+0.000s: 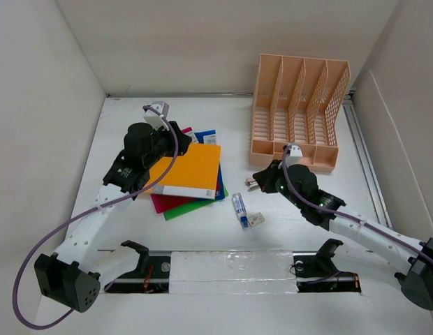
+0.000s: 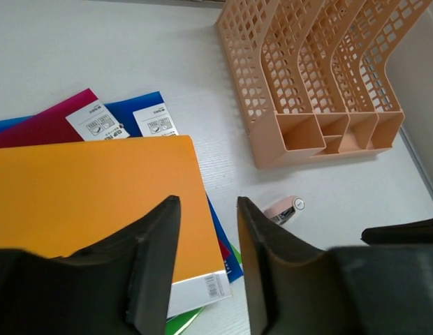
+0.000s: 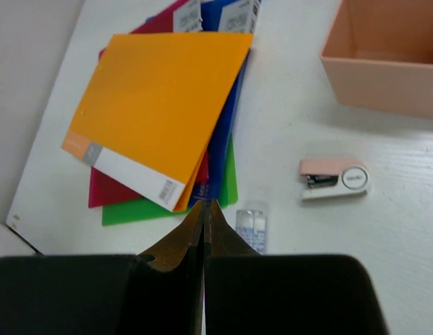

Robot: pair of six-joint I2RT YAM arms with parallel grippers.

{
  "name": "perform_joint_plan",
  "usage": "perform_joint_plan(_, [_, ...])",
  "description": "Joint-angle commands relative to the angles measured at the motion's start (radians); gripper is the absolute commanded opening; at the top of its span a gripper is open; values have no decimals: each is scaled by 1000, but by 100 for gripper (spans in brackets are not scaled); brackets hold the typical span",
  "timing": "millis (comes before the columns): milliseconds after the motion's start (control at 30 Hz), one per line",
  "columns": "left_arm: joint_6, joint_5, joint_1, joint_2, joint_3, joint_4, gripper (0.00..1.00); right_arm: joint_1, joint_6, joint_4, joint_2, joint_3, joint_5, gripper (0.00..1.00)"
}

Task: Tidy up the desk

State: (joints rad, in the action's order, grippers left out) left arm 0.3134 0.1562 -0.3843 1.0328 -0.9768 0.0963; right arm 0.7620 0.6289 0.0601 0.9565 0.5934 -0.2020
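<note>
Here the white worktop lies flat beneath both arms, with white walls around it; the left fingers stand apart, holding nothing, above the near edge of the orange folder that tops a fanned stack. The right fingers are pressed together, empty, near a pink stapler; the peach file rack stands at the far right.

Left gripper, jaws part-open, arm bent, well left of the file rack; right gripper, jaws pressed shut, near the rack's front.
</note>
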Motion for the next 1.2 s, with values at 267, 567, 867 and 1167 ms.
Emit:
perform_joint_plan(267, [-16,36,2,-7,16,-53,0,25,9,-275,83,34,139,53])
perform_joint_plan(567, [-16,20,2,-10,17,-50,3,48,66,-287,271,66,69,57])
perform_joint_plan(867, [-11,48,2,-11,16,-44,5,-67,100,-229,395,170,-103,65])
perform_joint_plan(1167, [-10,65,2,-17,23,-50,15,-135,84,-144,574,281,-7,78])
